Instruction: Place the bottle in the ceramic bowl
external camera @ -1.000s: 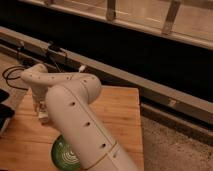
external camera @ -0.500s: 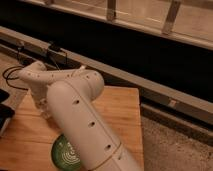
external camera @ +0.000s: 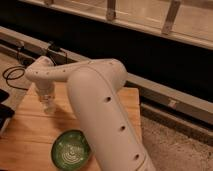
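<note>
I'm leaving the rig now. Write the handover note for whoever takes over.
The gripper is shut, raised over the far left of the wooden table.
The bottle is the pale shape at its tip, seemingly gripped and lifted.
The ceramic bowl sits near the front edge, nothing seen inside.
Done: reach, close and lift.
Left: carry over the bowl, release.

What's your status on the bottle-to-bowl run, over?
Gripper raised over the table, far left, shut, apparently on the bottle. Bottle not yet in the ceramic bowl. Bowl sits nearer the front edge, only bare wood between.
</note>
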Motion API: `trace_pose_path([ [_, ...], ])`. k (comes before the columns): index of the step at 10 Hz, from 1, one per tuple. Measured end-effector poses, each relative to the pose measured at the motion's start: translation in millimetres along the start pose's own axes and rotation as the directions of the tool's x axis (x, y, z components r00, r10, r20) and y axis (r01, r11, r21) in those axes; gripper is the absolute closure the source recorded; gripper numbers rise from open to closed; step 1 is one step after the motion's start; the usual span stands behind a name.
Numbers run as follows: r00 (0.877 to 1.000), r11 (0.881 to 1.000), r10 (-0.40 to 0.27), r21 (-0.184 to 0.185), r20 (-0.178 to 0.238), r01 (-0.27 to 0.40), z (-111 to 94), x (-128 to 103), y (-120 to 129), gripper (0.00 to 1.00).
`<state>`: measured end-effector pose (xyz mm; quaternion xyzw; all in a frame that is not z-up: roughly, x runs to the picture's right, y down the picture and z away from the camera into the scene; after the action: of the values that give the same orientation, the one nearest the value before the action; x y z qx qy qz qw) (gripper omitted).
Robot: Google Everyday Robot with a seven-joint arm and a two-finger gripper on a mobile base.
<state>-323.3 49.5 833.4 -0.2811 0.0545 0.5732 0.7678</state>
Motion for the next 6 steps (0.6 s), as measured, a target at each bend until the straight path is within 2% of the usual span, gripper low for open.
trace_pose_path([
  [1,1.0,1.0,0.021,0.0,0.022,-0.021,-9,8,-10,1.0],
  [3,0.992,0.996,0.089,-0.008,0.084,-0.089,-40,43,-42,1.0],
  [6,0.984,0.992,0.127,-0.017,0.123,-0.126,-61,73,-60,1.0],
])
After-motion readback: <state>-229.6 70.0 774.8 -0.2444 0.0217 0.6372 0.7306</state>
